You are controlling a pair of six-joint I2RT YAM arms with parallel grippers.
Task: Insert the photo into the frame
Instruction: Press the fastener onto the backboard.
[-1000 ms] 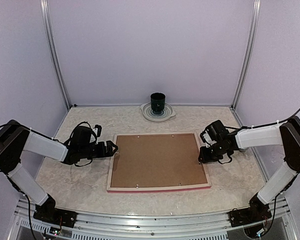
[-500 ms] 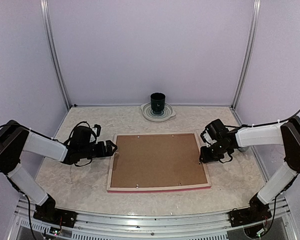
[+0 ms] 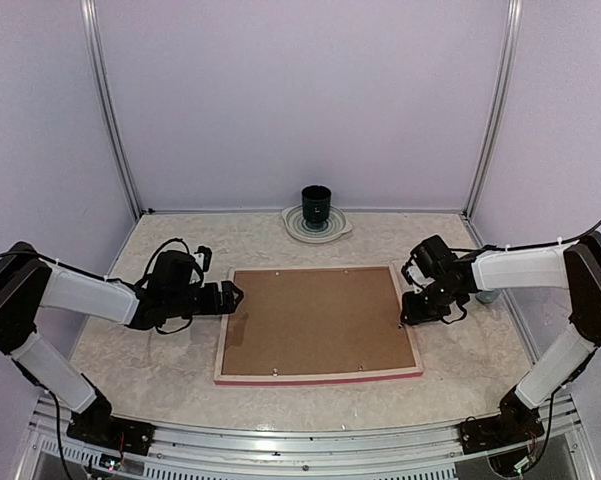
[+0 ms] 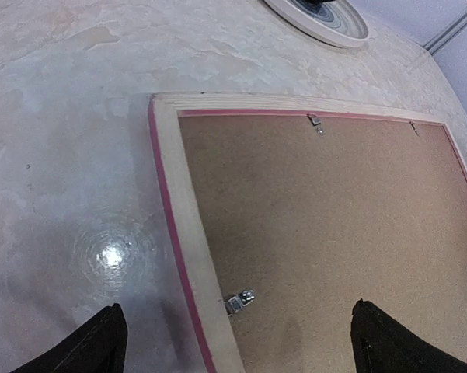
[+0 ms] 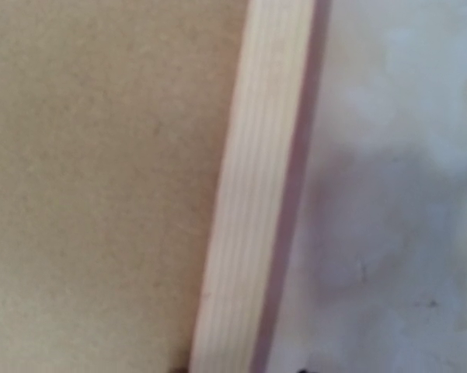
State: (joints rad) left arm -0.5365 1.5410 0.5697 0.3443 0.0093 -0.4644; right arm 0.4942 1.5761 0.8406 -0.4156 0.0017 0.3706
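Observation:
The frame lies face down mid-table, pale wood back up, with a thin pink edge showing. A brown backing board fills it. The photo is hidden. My left gripper is wide open over the frame's left rim, one finger outside the rim and the other above the board. A small metal clip sits between them. My right gripper hovers at the right rim. Only two dark fingertip specks show there, standing apart on either side of the rim, so it is open.
A dark cup stands on a round white plate at the back wall, behind the frame. More metal clips hold the board along the far rim. Pale walls and metal posts close in the table.
My left gripper has slid right until it hangs over the frame's left rim. My right gripper has barely shifted. The frame has not moved.

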